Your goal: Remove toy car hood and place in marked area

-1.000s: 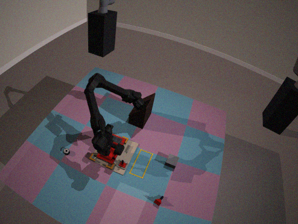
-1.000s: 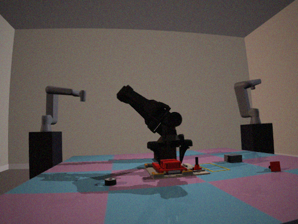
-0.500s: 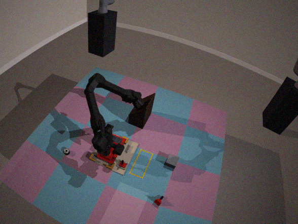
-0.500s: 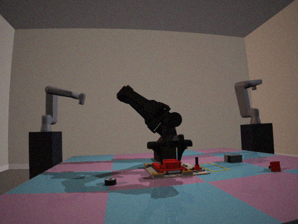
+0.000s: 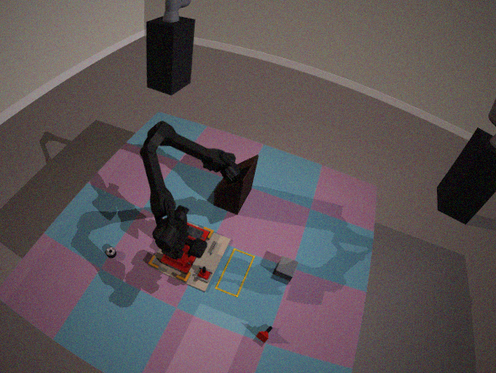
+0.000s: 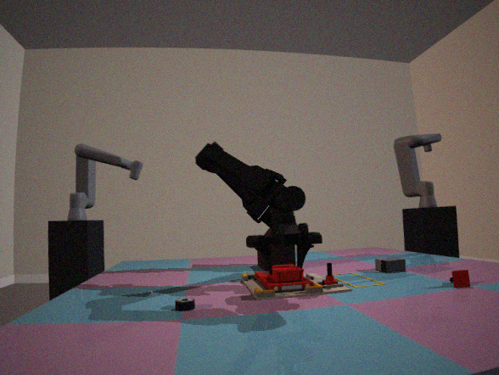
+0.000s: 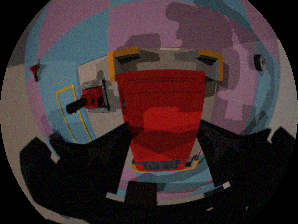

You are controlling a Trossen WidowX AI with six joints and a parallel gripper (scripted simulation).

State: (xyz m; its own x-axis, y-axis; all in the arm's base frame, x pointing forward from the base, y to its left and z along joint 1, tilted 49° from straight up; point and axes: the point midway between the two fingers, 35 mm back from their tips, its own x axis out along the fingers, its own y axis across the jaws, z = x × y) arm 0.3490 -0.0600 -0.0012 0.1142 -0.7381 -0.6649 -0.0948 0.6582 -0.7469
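The toy car is red and sits on a cream board between yellow corner brackets. Its hood is a raised red block, still low on the car; the arm covers much of it in the top view. My gripper points down over the car and is shut on the hood, one finger at each side. Fingertips are dark and partly hidden in the top and exterior views. The marked area is a yellow outline beside the board, with nothing inside.
A red piece with an upright black peg stands on the board beside the car. A grey block lies beyond the outline. A red piece and a small wheel lie farther off.
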